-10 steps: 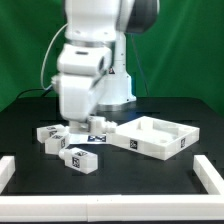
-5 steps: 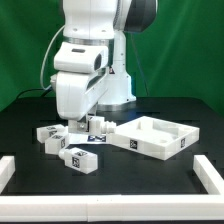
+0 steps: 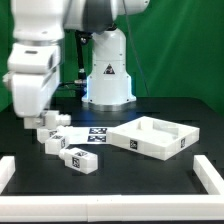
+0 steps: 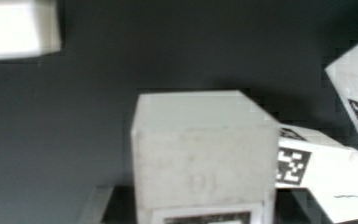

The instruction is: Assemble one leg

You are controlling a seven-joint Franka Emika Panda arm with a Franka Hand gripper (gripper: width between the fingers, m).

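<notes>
— Tool (image 3: 37, 119): spread or pinching?
— Pinching. Hangs low at the exterior view's left, holding a small white tagged block leg (image 3: 50, 122) above the black bench (image 3: 130, 172).

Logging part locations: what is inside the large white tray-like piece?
The tray-like piece shows only white floor with raised moulded parts inside; its near wall hides the strip just behind it.

No legible words or numbers, only black-and-white square tags (image 4: 293, 163), on a leg (image 3: 78, 158), on the tray (image 3: 160, 148)
</notes>
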